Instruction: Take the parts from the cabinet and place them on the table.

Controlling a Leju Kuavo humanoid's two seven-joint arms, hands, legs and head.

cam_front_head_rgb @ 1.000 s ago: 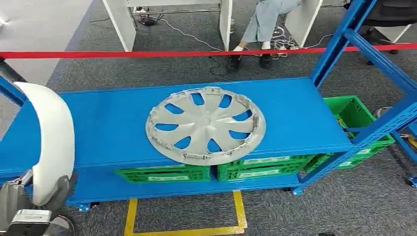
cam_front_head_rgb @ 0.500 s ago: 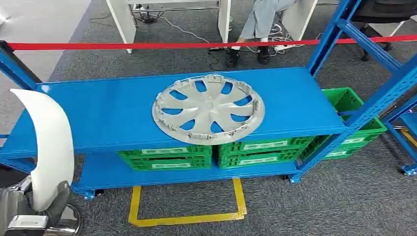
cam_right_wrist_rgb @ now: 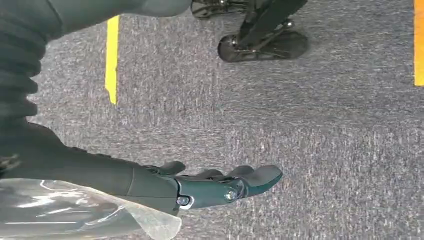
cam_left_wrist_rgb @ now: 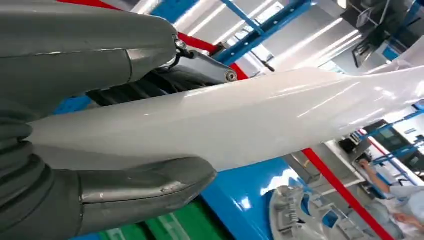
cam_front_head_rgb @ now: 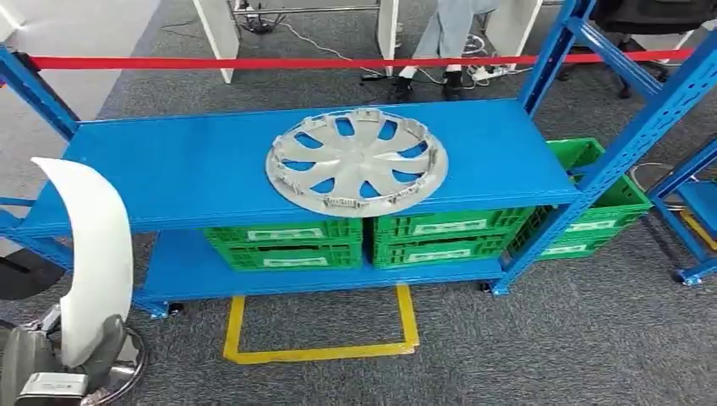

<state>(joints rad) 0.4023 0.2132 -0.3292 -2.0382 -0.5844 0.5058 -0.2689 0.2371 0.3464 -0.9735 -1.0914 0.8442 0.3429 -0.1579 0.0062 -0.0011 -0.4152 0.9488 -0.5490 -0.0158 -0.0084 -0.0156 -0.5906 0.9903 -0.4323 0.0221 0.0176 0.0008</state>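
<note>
1. Fender point(cam_front_head_rgb: 91, 254), a curved white part, stands upright at the lower left of the head view, its lower end clasped in the left hand point(cam_front_head_rgb: 59, 359); its curved top rises in front of the left end of the rack.
2. Left hand, seen from its wrist, grips the fender point(cam_left_wrist_rgb: 240, 120) between the thick grey thumb point(cam_left_wrist_rgb: 135, 187) on one face and the fingers point(cam_left_wrist_rgb: 100, 50) on the other.
3. Hubcap point(cam_front_head_rgb: 357, 159), silver and spoked, lies flat on the top shelf point(cam_front_head_rgb: 186, 169) of the blue rack, near the middle and close to the front edge.
4. Crates point(cam_front_head_rgb: 372, 241), green, sit side by side on the lower shelf beneath the hubcap; another green crate point(cam_front_head_rgb: 604, 207) stands just beyond the rack's right post.
5. Right hand point(cam_right_wrist_rgb: 210, 187) hangs over grey carpet point(cam_right_wrist_rgb: 325, 125), fingers stretched out and holding nothing.
6. Yellow tape point(cam_front_head_rgb: 321, 351) marks a square on the floor in front of the rack.
7. Red barrier tape point(cam_front_head_rgb: 279, 62) runs behind the rack, with a seated person's legs point(cam_front_head_rgb: 440, 34) beyond it.
</note>
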